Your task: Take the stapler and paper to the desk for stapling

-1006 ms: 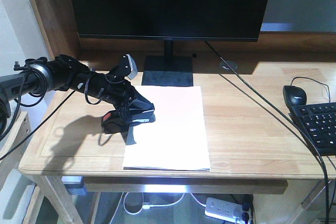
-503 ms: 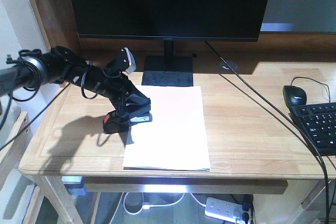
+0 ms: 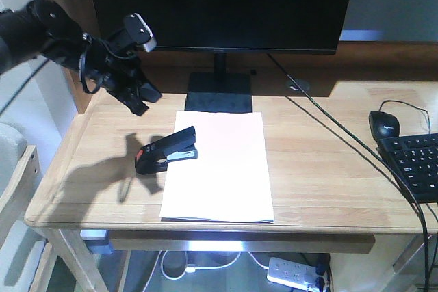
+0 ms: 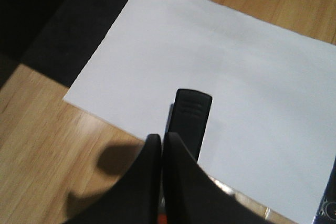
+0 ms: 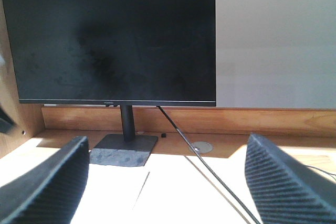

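Observation:
The black stapler (image 3: 166, 150) with its orange patch lies on the desk (image 3: 89, 169), its front end resting on the left edge of the white paper (image 3: 222, 169). The paper lies flat in front of the monitor base. My left gripper (image 3: 145, 99) hangs shut and empty above the desk's back left part, well clear of the stapler. In the left wrist view its shut fingertips (image 4: 161, 141) point down at the stapler (image 4: 192, 109) on the paper (image 4: 226, 72). My right gripper (image 5: 165, 182) is open with nothing in it, out in front of the desk, facing the monitor.
A black monitor (image 3: 219, 5) on a base (image 3: 219, 90) stands at the back. A cable (image 3: 328, 135) runs diagonally across the right half of the desk. A mouse (image 3: 384, 124) and keyboard (image 3: 414, 165) sit at the right edge. A power strip (image 3: 294, 271) lies under the desk.
My left gripper came off the stapler and rose up and back to the left. The stapler stays on the paper's left edge.

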